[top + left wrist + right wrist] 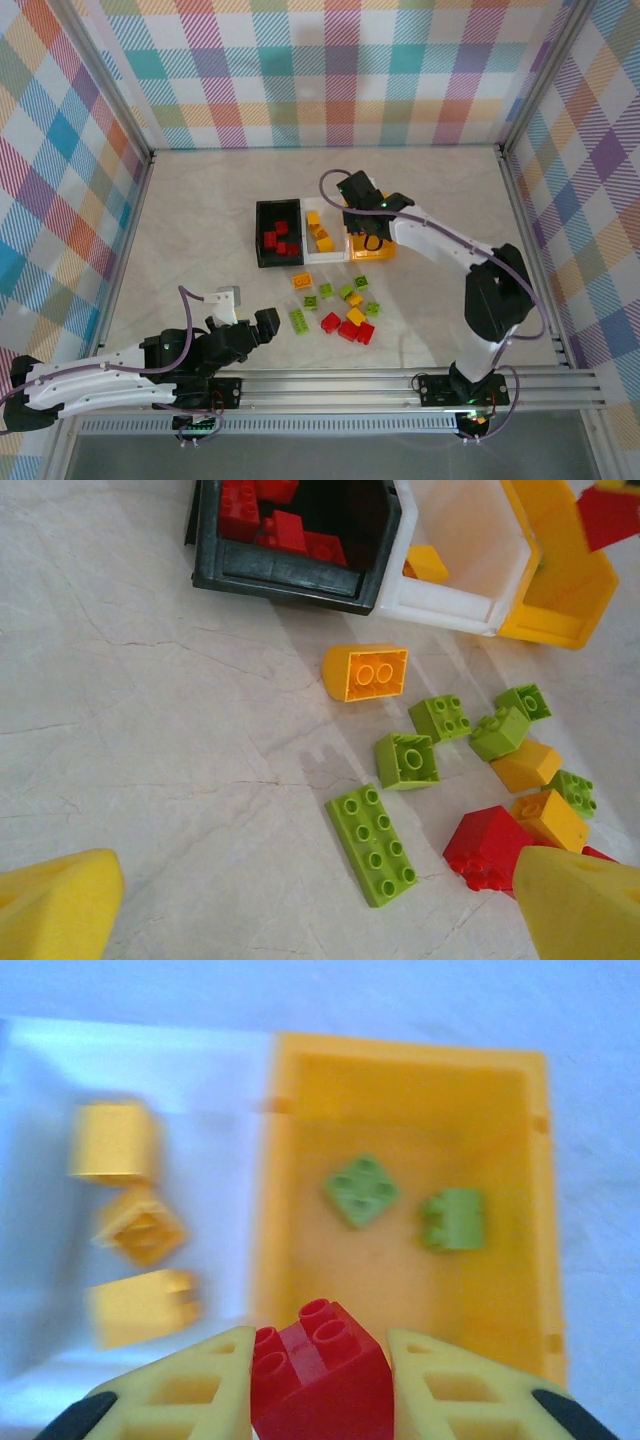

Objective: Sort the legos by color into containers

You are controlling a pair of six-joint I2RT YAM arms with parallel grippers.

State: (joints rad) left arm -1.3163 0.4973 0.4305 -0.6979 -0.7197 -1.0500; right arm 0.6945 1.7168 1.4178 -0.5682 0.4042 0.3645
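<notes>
Bright and evenly lit in the top view, sharp across the table, shadows faint. Crisp at centre in the left wrist view, with a pale shadow at 6 o'clock of the black bin and blurred fingers at 5 and 7 o'clock. Washed-out, bluish and smeared in the right wrist view, red brick at 6 o'clock sharpest.

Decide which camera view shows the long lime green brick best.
The left wrist view: the long lime green brick lies close and sharp, all eight studs countable. The top external view shows it small, its studs too tiny to tell.
</notes>
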